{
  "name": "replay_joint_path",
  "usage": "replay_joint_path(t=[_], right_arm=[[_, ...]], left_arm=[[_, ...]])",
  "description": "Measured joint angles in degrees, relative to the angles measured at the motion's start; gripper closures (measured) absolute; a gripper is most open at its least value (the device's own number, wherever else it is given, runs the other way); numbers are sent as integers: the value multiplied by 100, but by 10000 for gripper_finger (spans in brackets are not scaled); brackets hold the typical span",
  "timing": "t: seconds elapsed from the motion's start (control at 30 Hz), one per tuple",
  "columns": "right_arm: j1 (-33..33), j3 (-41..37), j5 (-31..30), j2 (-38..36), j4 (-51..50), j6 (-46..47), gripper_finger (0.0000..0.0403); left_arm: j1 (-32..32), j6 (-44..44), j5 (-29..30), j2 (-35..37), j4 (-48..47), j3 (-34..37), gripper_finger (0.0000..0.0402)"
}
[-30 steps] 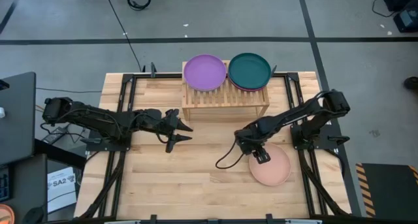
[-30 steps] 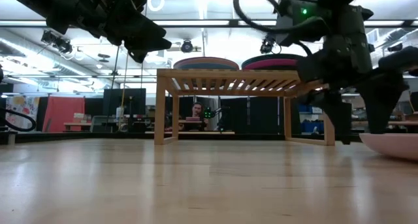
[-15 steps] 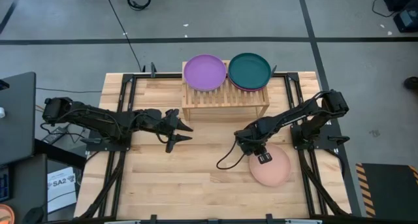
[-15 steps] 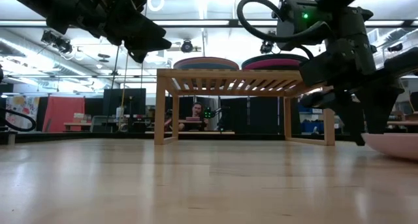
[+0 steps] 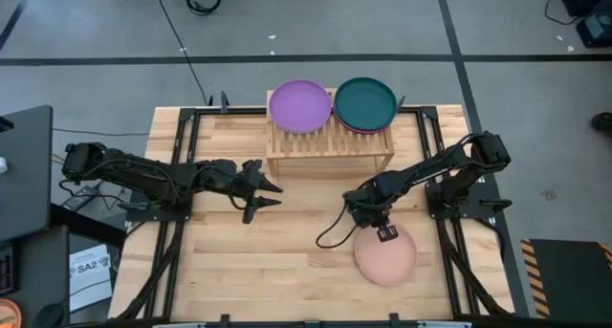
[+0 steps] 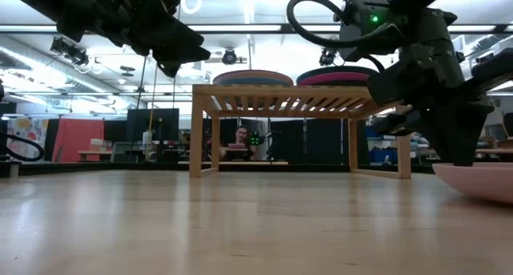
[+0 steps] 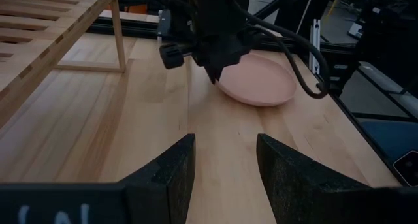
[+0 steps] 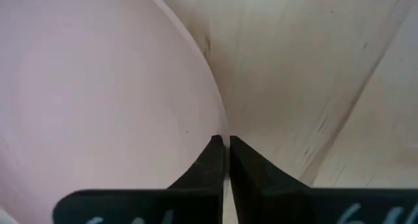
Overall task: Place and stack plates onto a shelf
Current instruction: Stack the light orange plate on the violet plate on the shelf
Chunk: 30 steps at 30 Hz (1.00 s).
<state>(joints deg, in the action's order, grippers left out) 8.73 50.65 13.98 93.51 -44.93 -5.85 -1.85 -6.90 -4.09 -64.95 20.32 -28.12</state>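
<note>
We see the right end effector [image 5: 384,234] reaching low, pinching the far rim of the peach plate [image 5: 385,258] on the worktop's [image 5: 287,261] near right. The left end effector [image 5: 266,195] hovers mid-left, fingers spread.

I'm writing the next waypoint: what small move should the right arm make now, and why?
Probably lift a little: the right claw looks shut on the peach plate rim, and the plate still sits low on the table, well below the shelf top.
</note>
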Motion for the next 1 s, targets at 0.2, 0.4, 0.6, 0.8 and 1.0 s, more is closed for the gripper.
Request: replay_joint_path(t=[0.2, 0.4, 0.6, 0.8, 1.0], right_arm=[[0, 0, -2, -2, 126, 705, 379], [0, 0, -1, -2, 819, 1449, 389], [0, 0, -272, -2, 1804, 2421, 385], [-1, 0, -993, -2, 2393, 3414, 387], [-2, -2, -1611, -2, 2860, 4430, 387]], left_arm=[[0, -95, 1, 0, 0, 0, 232], [-2, -488, -1, 0, 0, 0, 232], [-2, -1161, -7, 0, 0, 0, 232], [0, -2083, -3, 0, -4, 0, 232], [0, -2893, -2, 0, -114, 0, 232]])
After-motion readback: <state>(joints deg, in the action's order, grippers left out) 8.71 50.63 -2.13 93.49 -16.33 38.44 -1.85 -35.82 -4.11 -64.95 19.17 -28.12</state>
